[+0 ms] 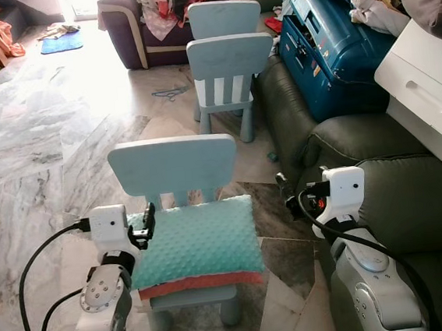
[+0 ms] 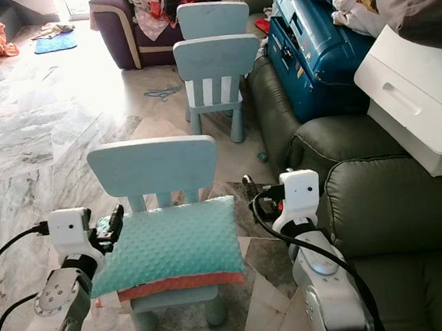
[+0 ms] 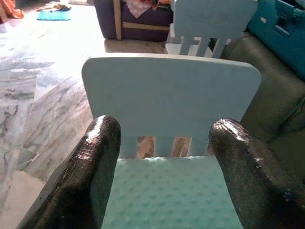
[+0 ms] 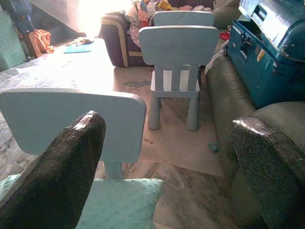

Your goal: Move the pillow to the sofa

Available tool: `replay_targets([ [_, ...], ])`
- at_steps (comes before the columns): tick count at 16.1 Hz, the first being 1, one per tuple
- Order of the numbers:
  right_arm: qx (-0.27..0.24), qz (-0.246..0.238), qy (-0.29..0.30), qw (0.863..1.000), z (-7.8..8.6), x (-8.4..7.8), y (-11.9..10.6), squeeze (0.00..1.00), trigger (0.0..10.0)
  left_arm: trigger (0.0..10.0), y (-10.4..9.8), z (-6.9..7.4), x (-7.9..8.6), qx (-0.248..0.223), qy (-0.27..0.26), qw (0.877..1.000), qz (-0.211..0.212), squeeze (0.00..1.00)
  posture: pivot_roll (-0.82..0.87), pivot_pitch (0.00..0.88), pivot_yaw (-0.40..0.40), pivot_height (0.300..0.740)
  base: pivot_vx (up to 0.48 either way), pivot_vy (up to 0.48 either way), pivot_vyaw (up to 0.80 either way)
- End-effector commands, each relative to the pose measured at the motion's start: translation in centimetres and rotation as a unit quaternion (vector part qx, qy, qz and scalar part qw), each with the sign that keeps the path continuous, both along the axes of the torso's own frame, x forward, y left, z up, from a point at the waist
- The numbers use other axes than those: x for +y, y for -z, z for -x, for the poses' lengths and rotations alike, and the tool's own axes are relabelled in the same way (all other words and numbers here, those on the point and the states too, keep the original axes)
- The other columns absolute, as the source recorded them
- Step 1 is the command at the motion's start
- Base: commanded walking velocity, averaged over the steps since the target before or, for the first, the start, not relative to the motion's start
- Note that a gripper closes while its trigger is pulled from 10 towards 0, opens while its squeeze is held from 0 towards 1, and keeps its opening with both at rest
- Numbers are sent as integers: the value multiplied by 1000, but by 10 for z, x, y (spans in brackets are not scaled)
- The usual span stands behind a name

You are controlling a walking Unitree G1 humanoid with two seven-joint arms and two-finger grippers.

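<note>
The teal pillow (image 1: pixel 197 242) lies on a small blue chair (image 1: pixel 172 164). The left tool (image 1: pixel 146 223), fingers spread, hovers above its edge; the right tool (image 1: pixel 285 190) hangs released beside the green sofa (image 1: pixel 412 194).

small blue chair (image 1: pixel 172 164), teal pillow (image 1: pixel 199 242) lying on its seat

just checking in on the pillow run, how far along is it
Done: the robot stands at the small blue chair with both arms raised. In hand: the open left tool hovers above the left edge of the teal pillow, and the open right tool is off its right side; neither grips it. Left: grasp the pillow, lift it off the seat, and carry it to the green sofa on the right.
</note>
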State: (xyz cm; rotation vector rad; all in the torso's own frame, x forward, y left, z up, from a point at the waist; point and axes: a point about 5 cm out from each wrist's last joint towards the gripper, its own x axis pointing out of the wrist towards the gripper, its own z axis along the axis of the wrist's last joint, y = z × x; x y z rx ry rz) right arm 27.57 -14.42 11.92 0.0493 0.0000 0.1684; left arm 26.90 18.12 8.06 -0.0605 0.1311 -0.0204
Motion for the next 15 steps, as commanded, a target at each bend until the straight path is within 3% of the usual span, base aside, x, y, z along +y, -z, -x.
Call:
replay_targets([
  [1, -1, 1, -3, 1000, 1, 1, -2, 0, 10000, 10000, 0, 0, 1, 3, -1, 1000, 0, 0, -88, 102, -36, 740, 0, 0, 0],
  [3, -1, 1, -4, 1000, 1, 1, -2, 0, 10000, 10000, 0, 0, 1, 8, -2, 1000, 0, 0, -87, 102, -35, 740, 0, 0, 0],
  [11, 0, 2, -5, 1000, 0, 2, -1, 0, 10000, 10000, 1, -1, 0, 12, -1, 1000, 4, 0, -84, 95, -31, 740, 0, 450, 0],
  [15, 0, 3, -8, 1000, -1, 3, 0, 0, 10000, 10000, 0, -1, -3, 8, 13, 1000, -6, 0, -83, 91, -29, 740, 0, 0, 0],
])
